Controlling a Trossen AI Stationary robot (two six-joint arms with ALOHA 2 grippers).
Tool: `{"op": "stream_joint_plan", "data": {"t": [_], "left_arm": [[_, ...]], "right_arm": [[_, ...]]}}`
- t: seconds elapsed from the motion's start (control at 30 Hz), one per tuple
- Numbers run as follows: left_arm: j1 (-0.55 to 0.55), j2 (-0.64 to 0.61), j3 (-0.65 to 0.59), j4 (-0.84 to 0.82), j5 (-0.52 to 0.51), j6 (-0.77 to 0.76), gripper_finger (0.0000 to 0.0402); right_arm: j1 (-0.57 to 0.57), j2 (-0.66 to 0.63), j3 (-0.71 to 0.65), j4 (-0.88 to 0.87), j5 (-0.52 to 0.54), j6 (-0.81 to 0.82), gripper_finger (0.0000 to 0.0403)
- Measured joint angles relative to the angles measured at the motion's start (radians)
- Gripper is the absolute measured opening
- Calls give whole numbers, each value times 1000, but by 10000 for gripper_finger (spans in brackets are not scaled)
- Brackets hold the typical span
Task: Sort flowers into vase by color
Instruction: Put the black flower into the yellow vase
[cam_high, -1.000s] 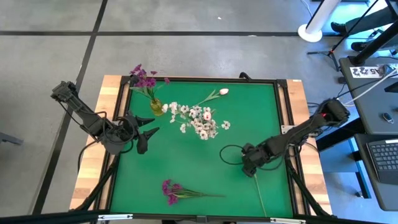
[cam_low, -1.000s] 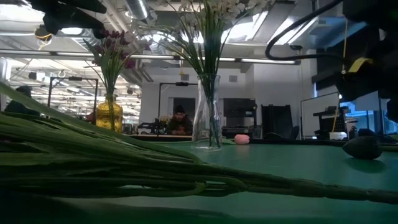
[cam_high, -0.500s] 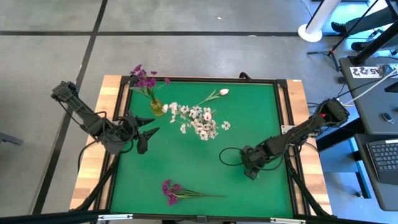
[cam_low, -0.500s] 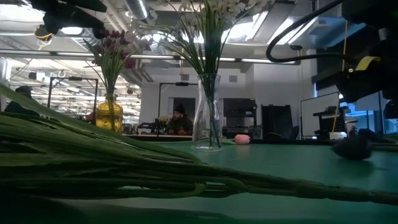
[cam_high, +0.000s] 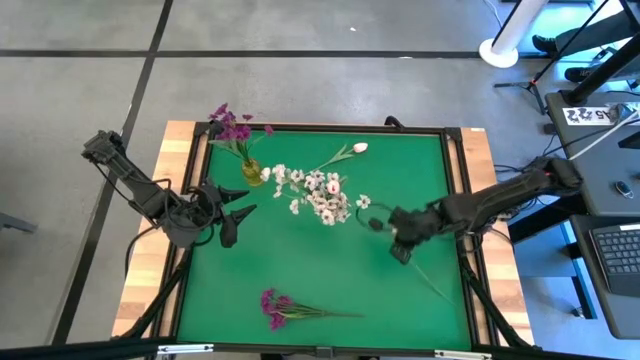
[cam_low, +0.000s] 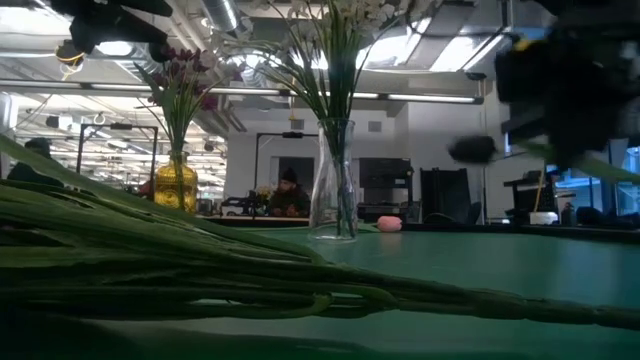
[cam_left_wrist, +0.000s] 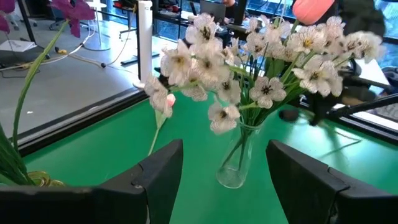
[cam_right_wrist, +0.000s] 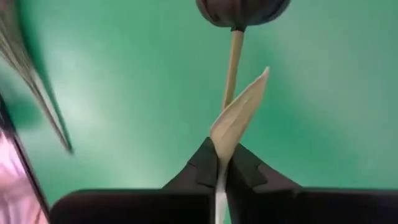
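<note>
The right hand (cam_high: 397, 240) is pinched tight on a thin flower stem (cam_right_wrist: 234, 59), the two fingers (cam_right_wrist: 205, 165) closed with a pale leaf (cam_right_wrist: 239, 118) poking up right between them and a dark rounded bud (cam_right_wrist: 242, 9) at the far end of the stem. From above, that hand sits over the right half of the green surface (cam_high: 300, 265), just to the right of the white flowers, and the rest of the stem (cam_high: 432, 283) trails off diagonally toward the near right corner. Right next to it, the white flowers (cam_high: 320, 195) stand in a clear glass vase (cam_left_wrist: 239, 158) near the middle of the surface, with one pale pink bud (cam_high: 359, 147) lying loose behind it toward the far edge. Further left, purple flowers (cam_high: 232, 125) sit in a small yellow vase (cam_high: 250, 171) by the far left corner. Another purple bunch (cam_high: 275, 305) is lying flat near the front edge, well apart from both vases. The left hand (cam_high: 232, 222) hangs over the left side of the surface with its fingers (cam_left_wrist: 165, 171) spread wide and nothing between them, pointed at the glass vase. In the low view you can see a person (cam_low: 288, 192) way back in the room behind the vases.
</note>
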Motion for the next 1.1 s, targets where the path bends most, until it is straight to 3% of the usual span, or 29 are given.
{"op": "stream_joint_plan", "data": {"t": [0.33, 0.5, 0.63, 0.77, 0.87, 1.1], "left_arm": [[3, 0, 110, 2, -17, 93, 227], [29, 0, 148, 52, -10, 168, 227], [71, 0, 165, 150, 15, 296, 227], [151, 0, 172, 271, 79, 467, 227], [238, 0, 173, 359, 159, 616, 227], [495, 0, 173, 571, 457, 880, 227]], "right_arm": [[-229, -264, 140, -129, 290, -275, 5], [-321, -282, 245, -27, 383, -508, 5], [-382, -269, 336, 145, 393, -726, 3], [-425, -233, 394, 361, 371, -911, 3], [-465, -186, 413, 517, 243, -986, 3], [-558, -10, 492, 728, -32, -1024, 2]]}}
